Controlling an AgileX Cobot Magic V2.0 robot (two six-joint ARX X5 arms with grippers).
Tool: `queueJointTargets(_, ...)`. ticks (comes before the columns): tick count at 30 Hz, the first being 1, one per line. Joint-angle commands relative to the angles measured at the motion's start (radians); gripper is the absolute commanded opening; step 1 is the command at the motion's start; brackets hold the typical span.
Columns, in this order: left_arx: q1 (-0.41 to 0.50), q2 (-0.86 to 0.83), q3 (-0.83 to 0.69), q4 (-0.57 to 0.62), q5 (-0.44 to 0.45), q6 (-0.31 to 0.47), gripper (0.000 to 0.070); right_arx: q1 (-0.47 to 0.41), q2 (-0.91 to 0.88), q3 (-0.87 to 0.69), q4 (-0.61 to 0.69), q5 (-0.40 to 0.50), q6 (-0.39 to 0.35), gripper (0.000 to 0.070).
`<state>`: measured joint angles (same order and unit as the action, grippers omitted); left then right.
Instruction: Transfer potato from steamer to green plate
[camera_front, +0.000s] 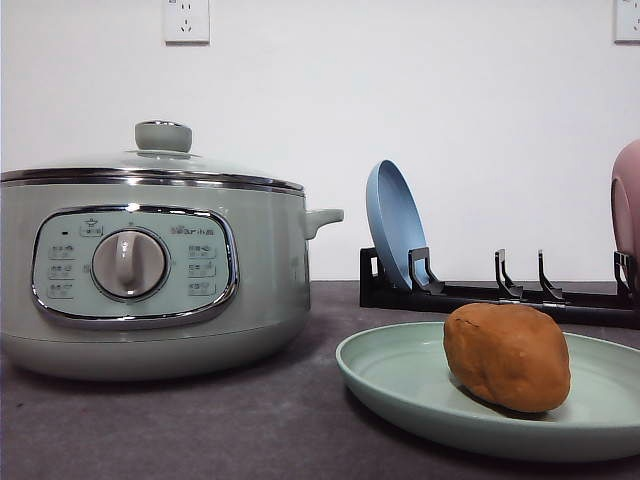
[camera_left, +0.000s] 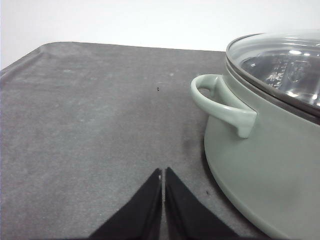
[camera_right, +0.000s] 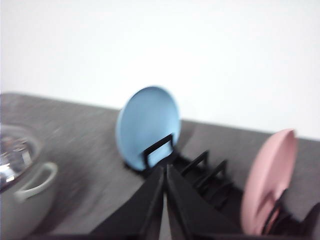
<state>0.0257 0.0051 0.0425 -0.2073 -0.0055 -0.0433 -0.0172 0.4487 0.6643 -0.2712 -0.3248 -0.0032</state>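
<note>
Soft pastels on a dark grey table (camera_front: 200, 430)

The pot (camera_front: 150, 270) is pale sage green with chrome trim; the orange-brown potato (camera_front: 508, 356) sits on a mint-green plate (camera_front: 400, 385). A black rack (camera_front: 480, 295) holds a blue plate (camera_front: 392, 225) and a pink plate (camera_right: 267, 182).

Front view sat low at table height, close to the sage-green round steamer (camera_front: 150, 280). Wrist views looked across the grey table (camera_left: 90, 125); right wrist shared the upright blue plate (camera_right: 148, 126) with front.
</note>
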Motion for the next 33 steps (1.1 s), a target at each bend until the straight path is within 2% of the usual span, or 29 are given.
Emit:
queueJointTargets(1, 0.0, -0.002, -0.019, -0.004, -0.003, -0.003, 0.0, -0.011, -0.041, -0.073, 0.08, 0.015, -0.008, 0.0)
queueJointTargets(5, 0.0, -0.002, -0.019, -0.004, -0.003, -0.003, 0.0, -0.022, -0.147, -0.248, 0.208, 0.075, -0.004, 0.0)
queueJointTargets(12, 0.0, -0.002, -0.019, -0.004, -0.003, -0.003, 0.0, -0.022, -0.283, -0.465, 0.29, 0.151, 0.022, 0.0)
queueJointTargets(27, 0.0, -0.002, -0.019, -0.004, -0.003, -0.003, 0.0, -0.022, -0.405, -0.647, 0.287, 0.172, 0.041, 0.0)
queueJointTargets(33, 0.0, -0.002, -0.019, -0.004, -0.003, -0.003, 0.0, -0.022, -0.436, -0.653, 0.181, 0.173, 0.043, 0.0)
